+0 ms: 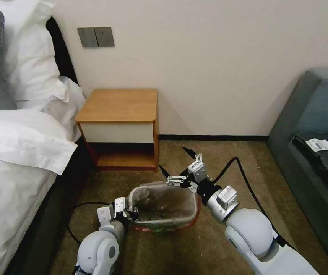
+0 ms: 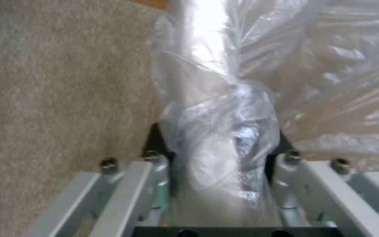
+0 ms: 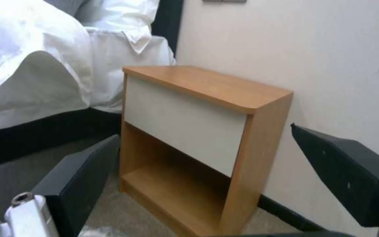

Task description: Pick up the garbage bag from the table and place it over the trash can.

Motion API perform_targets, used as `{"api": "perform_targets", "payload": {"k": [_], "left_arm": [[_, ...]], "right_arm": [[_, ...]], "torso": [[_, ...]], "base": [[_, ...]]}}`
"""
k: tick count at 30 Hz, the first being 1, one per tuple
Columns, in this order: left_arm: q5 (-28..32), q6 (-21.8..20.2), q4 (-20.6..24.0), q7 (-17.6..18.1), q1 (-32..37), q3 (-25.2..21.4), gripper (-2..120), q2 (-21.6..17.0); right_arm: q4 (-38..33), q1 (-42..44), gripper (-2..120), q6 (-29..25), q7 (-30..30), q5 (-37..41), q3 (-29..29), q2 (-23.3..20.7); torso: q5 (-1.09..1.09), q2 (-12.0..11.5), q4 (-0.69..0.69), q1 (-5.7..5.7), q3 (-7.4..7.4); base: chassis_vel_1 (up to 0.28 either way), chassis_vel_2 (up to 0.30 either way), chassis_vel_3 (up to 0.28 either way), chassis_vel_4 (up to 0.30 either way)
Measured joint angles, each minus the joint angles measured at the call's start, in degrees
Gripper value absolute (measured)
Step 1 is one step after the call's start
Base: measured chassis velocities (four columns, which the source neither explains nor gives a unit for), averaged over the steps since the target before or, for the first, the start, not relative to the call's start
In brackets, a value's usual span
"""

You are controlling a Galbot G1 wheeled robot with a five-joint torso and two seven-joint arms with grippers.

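The garbage bag (image 1: 164, 204) sits over the trash can (image 1: 133, 198) on the carpet (image 1: 217, 160), its crinkled plastic lining the inside and its red-pink rim folded down along the near and right edges. The can stands in front of the counter (image 1: 120, 105), well apart from it and lower than its top.

The left hand (image 1: 127, 214) is at the can's near-left corner. In the left wrist view a bunch of translucent bag (image 2: 224, 131) lies between its fingers (image 2: 154, 154), which appear to be loosening around the plastic and perhaps the can's rim beneath it, though the film hides the contact.

The right hand (image 1: 177, 166) hangs above the can's far-right corner, released, its black fingers (image 3: 84, 177) spread wide with nothing between them, pointing toward the counter's (image 3: 207, 85) white drawer front and low shelf.

The bed (image 1: 15, 152) is on the left and a dark sofa (image 1: 313, 126) on the right.
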State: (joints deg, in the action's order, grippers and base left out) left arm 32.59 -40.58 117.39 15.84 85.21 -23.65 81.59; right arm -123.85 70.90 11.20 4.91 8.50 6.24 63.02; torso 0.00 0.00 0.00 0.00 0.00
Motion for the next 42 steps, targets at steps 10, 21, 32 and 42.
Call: {"api": "perform_targets", "payload": {"k": [10, 21, 32, 42], "left_arm": [[-0.3, 0.0, 1.5, -0.1, 0.7, 0.0, 71, 0.0], [-1.6, 0.2, 3.6, -0.8, 1.7, -0.3, 100, -0.3], [-1.2, 0.4, 5.4, -1.7, 2.4, -0.3, 100, -0.5], [-3.0, 2.7, 9.6, -4.3, 3.7, -0.8, 100, -1.1]], "right_arm": [[0.4, 0.0, 100, -0.1, 0.7, -0.8, -0.2, 0.8], [1.5, 0.0, 100, -0.6, -0.1, -1.1, -0.4, 2.4], [1.8, -0.7, 100, -0.6, -0.2, -1.2, -1.1, 2.9], [2.5, -1.6, 100, -0.5, -0.1, -1.0, -1.1, 2.8]], "torso": [[0.0, 0.0, 0.0, 0.0, 0.0], [0.0, 0.0, 0.0, 0.0, 0.0], [-0.01, 0.0, 0.0, 0.0, 0.0], [0.0, 0.0, 0.0, 0.0, 0.0]], "base": [[0.0, 0.0, 0.0, 0.0], [0.0, 0.0, 0.0, 0.0], [0.0, 0.0, 0.0, 0.0], [0.0, 0.0, 0.0, 0.0]]}}
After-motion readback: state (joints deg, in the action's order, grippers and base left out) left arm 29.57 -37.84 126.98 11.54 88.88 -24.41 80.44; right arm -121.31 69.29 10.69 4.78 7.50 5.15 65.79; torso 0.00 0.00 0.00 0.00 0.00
